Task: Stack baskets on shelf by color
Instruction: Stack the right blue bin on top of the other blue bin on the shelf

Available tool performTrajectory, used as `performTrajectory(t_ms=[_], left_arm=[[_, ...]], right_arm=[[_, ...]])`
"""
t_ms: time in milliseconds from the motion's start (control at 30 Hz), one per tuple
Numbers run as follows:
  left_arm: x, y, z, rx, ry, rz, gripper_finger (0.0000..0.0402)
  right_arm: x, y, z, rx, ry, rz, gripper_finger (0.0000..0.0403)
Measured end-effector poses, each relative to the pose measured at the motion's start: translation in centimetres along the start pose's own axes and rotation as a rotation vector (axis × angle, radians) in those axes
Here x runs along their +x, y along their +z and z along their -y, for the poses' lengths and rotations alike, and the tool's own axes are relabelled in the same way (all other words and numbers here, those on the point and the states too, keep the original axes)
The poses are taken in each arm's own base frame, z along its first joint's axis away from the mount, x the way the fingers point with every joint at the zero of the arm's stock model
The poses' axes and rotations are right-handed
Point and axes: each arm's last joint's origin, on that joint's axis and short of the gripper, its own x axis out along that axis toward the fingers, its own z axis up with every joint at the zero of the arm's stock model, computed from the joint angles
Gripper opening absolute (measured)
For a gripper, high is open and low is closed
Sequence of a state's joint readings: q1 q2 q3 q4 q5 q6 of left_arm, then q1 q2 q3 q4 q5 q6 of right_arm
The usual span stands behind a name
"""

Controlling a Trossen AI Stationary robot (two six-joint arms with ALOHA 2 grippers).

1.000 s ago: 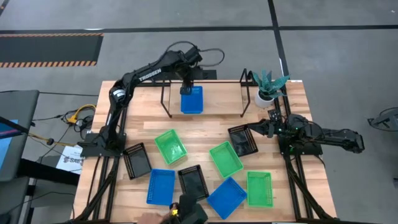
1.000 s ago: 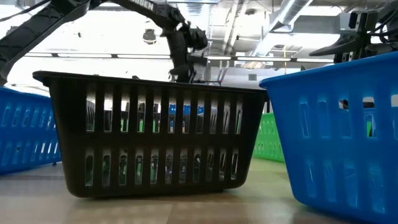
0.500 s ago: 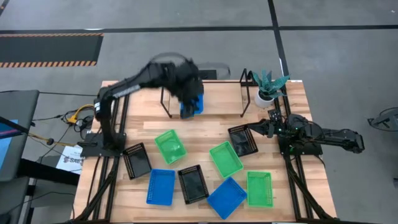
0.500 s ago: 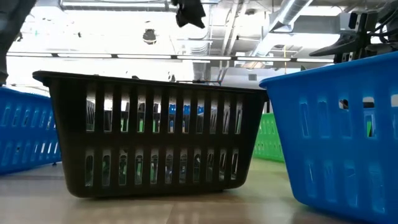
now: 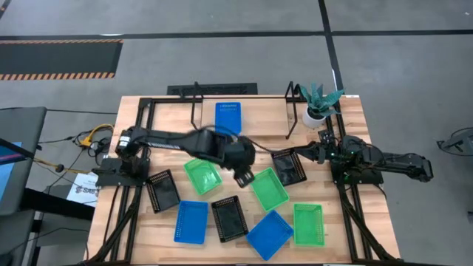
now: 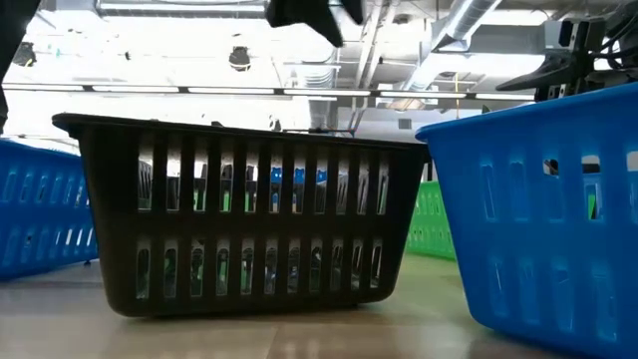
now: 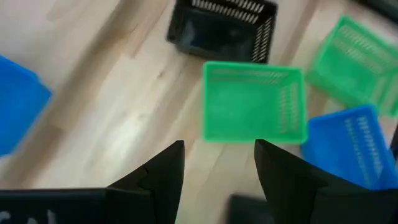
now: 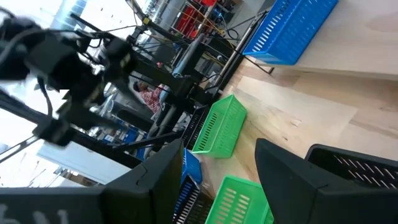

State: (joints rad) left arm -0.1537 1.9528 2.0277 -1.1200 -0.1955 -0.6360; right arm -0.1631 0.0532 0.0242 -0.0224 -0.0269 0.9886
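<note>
Now left gripper point(image 5: 244, 177) — open, empty — has swung off shelf point(image 5: 259, 117) to mid-table; blue basket point(image 5: 228, 117) left there.

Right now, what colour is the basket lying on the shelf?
Blue; the basket on the shelf shows best in the high view.

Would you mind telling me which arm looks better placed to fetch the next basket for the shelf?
Probably the left. Its open gripper hangs over the middle of the table, pointing at a green basket, with one blue basket on the shelf. The right gripper waits at the right edge beside a black basket.
</note>
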Motion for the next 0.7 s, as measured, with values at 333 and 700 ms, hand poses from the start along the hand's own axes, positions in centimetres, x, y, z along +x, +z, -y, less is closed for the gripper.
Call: performTrajectory(t_ms=[333, 700], left_arm=[[7.3, -5.7, 8.7, -0.063, -0.077, -0.039, 0.0181], [14.0, -10.1, 13.5, -0.067, -0.077, -0.134, 0.0181]], right_arm=[[0.0, 0.0, 0.0, -0.01, -0.001, -0.005, 0.0224], [0.0, -0.1, 0.0, -0.032, 0.002, -0.011, 0.0224]])
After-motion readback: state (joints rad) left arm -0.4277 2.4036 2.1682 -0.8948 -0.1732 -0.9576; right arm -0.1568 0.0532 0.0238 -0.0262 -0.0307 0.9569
